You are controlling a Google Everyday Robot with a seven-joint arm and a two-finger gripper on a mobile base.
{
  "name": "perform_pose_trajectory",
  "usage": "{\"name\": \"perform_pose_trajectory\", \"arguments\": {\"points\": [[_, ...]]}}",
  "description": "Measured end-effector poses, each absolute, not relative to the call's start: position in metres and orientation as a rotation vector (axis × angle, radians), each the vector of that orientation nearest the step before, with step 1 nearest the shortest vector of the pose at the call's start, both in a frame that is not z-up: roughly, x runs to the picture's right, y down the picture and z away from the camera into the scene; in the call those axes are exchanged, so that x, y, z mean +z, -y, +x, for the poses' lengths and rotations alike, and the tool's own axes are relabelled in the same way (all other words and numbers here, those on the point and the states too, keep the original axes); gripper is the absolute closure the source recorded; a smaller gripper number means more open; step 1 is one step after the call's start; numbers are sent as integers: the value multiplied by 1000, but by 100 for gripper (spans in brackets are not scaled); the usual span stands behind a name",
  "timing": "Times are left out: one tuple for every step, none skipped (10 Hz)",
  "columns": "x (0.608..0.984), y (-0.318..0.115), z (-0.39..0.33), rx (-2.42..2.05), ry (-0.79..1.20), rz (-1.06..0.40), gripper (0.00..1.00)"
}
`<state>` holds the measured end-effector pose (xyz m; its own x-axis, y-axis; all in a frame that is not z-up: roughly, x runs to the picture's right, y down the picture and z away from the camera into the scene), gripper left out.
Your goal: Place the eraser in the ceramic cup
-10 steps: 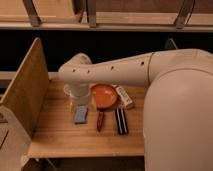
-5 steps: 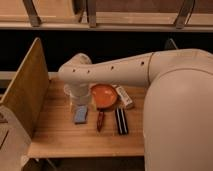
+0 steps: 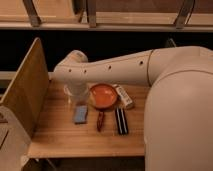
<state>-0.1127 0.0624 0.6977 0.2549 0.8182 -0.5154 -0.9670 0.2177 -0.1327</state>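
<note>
Nothing on the worktop has shifted against the earlier frames; the arm has risen slightly and objects sit as they were.

Tool (image 3: 74,81): at the end of the white arm (image 3: 120,67), pointing down at the back left of the worktop (image 3: 65,136), by the ceramic cup (image 3: 75,96). The pale wrist and the pale cup blend together here. The tool is partly open, holding nothing; cannot tell whether it touches the cup.

Ceramic cup: small, round, whitish, slightly translucent, upright; its upper part is hidden by the arm's end.

Orange bowl (image 3: 103,95): just right of the cup, round, shallow, glossy, wider than the cup.

White bar (image 3: 123,96): just right of the bowl, oblong, reddish marks, lying at a slant.

Blue-grey pad (image 3: 80,114): flat rectangle, matte, in front of the cup.

Dark reddish stick-like item (image 3: 100,120): in front of the bowl, narrow; what it is I cannot make out.

Eraser (image 3: 121,121): on the worktop, just right of the reddish item, in front of the bowl and well apart from the cup. Narrow black block with two pale stripes along its length, its long axis running front to back.

Worktop: light wood, visible grain, slatted. Upright wooden panel (image 3: 25,95) along its left edge. The smooth white robot body (image 3: 180,115) hides its right end.
</note>
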Motion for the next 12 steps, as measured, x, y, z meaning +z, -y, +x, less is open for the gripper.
{"name": "perform_pose_trajectory", "arguments": {"points": [[695, -46, -109, 1215, -309, -440, 35], [690, -31, -95, 1169, -265, -412, 35], [687, -21, -83, 1147, -237, -392, 35], [684, -15, -77, 1127, -215, -380, 35], [683, -14, -77, 1122, -210, -378, 35], [683, -14, -79, 1119, -207, -380, 35], [683, -14, -79, 1118, -209, -378, 35], [686, -18, -76, 1127, -223, -378, 35], [690, -23, -64, 1156, -254, -373, 35], [698, -33, -32, 1233, -326, -357, 35], [706, -47, 2, 1319, -406, -341, 35], [712, -58, 24, 1377, -460, -331, 35]]}}
